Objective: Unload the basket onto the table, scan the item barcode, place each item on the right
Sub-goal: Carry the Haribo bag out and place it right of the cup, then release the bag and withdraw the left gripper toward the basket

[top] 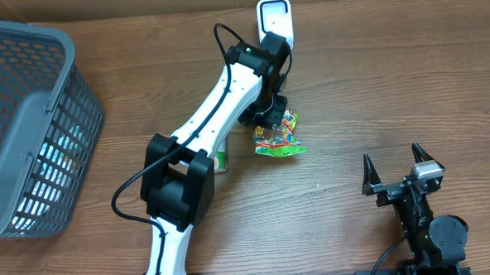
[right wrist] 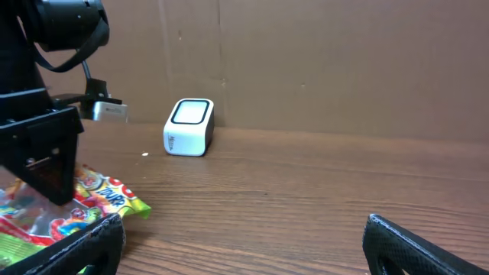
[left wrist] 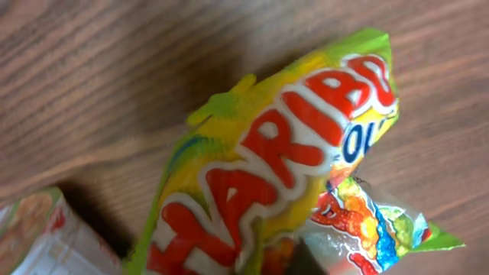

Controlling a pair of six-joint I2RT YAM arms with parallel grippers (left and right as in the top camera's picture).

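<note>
In the overhead view, the yellow and red crinkled plastic Haribo bag [top: 280, 138] lies near the middle of the brown wooden desk [top: 391, 65]. The left gripper [top: 270, 111] stands on the bag's far end, its jaws pressed together and pinching the bag. A white box-shaped scanner [top: 274, 18] stands at the far edge of the desk. A grey plastic lattice basket [top: 61, 104] is at the left edge. The right gripper [top: 392, 156] is near the front right corner, with its jaws spread wide and nothing between them.

In the left wrist view, the Haribo bag [left wrist: 283, 168] fills the middle and lower part of the frame and the fingers do not show.

In the right wrist view, the scanner [right wrist: 189, 127] stands before a brown cardboard wall [right wrist: 344, 61], and the bag [right wrist: 99, 200] is at the left.
</note>
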